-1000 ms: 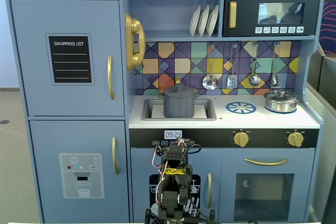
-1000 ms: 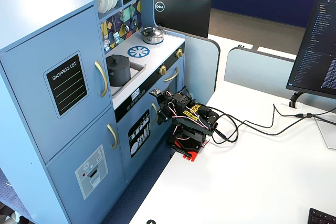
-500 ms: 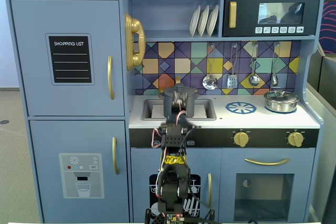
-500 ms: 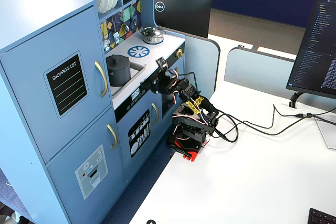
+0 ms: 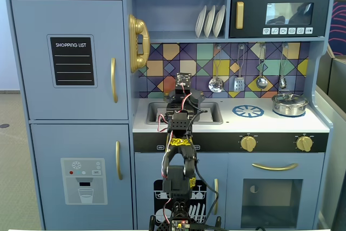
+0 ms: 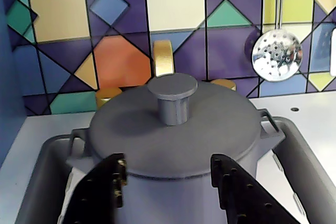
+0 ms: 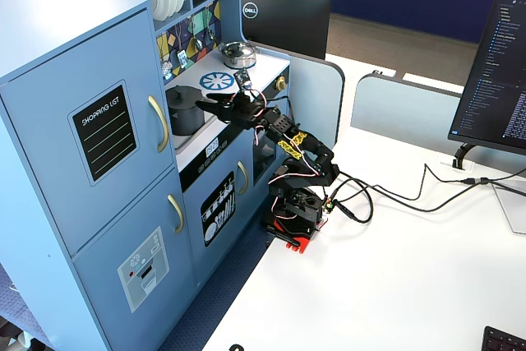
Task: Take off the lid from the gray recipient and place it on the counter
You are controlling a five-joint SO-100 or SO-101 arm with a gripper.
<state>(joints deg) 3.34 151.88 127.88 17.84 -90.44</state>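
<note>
— How many pots do we count?
— Two: the gray pot (image 6: 173, 182) in the sink (image 6: 307, 156) at frame center, lid (image 6: 173, 129) on, and a steel pot (image 5: 290, 104) at right on the counter (image 5: 281, 123).
— And the gripper (image 6: 168, 182)?
— One, fingers (image 6: 102, 192) spread apart, low before the pot. The wrist view shows the lid's knob; the arm hides it in the front view.

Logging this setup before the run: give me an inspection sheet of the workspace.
Surface: counter pale, blue burner print.
Job's things: lid seated on gray recipient, which stands in the sink.
Clutter: steel pot at right; utensils hang on the backsplash.
Grippers: gripper open, in front of the pot, touching nothing.
Cables: arm wiring trails over the desk.
Surroundings: monitor, plates.
</note>
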